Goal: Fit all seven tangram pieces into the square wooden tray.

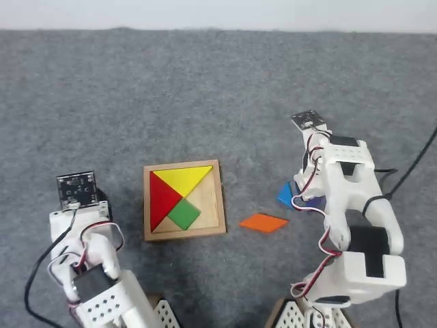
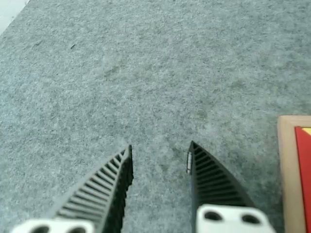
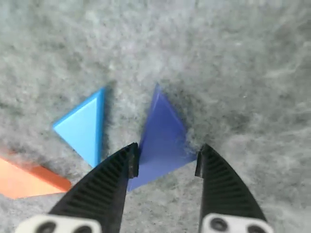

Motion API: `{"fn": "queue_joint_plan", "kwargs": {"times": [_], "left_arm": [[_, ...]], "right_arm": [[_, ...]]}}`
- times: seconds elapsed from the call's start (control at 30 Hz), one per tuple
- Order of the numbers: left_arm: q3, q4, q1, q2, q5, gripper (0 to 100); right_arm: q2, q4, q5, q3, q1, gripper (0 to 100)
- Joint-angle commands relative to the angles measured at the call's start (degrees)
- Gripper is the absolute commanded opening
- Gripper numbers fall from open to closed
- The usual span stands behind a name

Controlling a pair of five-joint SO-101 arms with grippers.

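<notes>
Grey felt mat (image 1: 205, 89); right gripper (image 3: 166, 154) part open, gripping the dark blue triangle (image 3: 163, 136) lying flat between its tips; piece judged light, rigid, slippery, best pinched across opposite edges; wooden tray (image 1: 207, 208) well apart.

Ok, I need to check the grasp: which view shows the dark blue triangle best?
The right wrist view: the dark blue triangle lies between the fingers of the right gripper. The high view gives a sliver behind that arm; the left wrist view faces carpet and the tray.
</notes>
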Motion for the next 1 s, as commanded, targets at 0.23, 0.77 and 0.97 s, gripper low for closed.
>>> {"fn": "queue_joint_plan", "kwargs": {"times": [0.23,0.77,0.97], "left_arm": [[-0.66,0.53,0.18,-1.32,-0.62,18],[-0.66,0.53,0.44,-1.32,-0.62,18],[-0.66,0.53,0.44,-1.32,-0.62,18]], "right_arm": [[-12.44,2.07,-4.48,2.11,0.92,15.1],[-5.32,-2.77,-3.34,3.34,-2.68,26.2],[-1.71,-3.47,-3.34,3.08,-2.77,26.2]]}}
